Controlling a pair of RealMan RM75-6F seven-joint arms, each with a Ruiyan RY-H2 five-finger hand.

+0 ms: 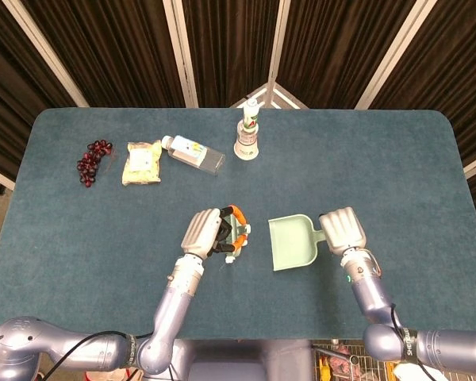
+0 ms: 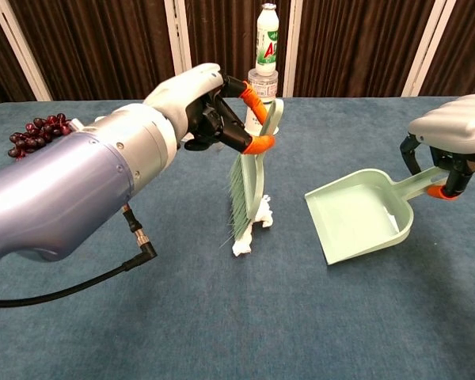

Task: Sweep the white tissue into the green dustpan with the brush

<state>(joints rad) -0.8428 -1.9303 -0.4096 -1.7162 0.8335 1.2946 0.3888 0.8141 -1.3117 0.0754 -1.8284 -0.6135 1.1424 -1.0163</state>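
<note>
Our left hand (image 2: 202, 107) grips the pale green plastic brush (image 2: 248, 186), bristles down, touching the crumpled white tissue (image 2: 252, 229) on the fuzzy blue counter (image 2: 301, 317). Our right hand (image 2: 451, 150) clamps the handle of the smooth green dustpan (image 2: 356, 214) (mouth facing the tissue, near). We should push low and steady toward that flat lip.

The left hand (image 2: 199, 107) grips the pale green brush (image 2: 249, 186) upright; the right hand (image 2: 451, 142), fingers curled, holds the green plastic dustpan (image 2: 356, 218) by its handle.
</note>
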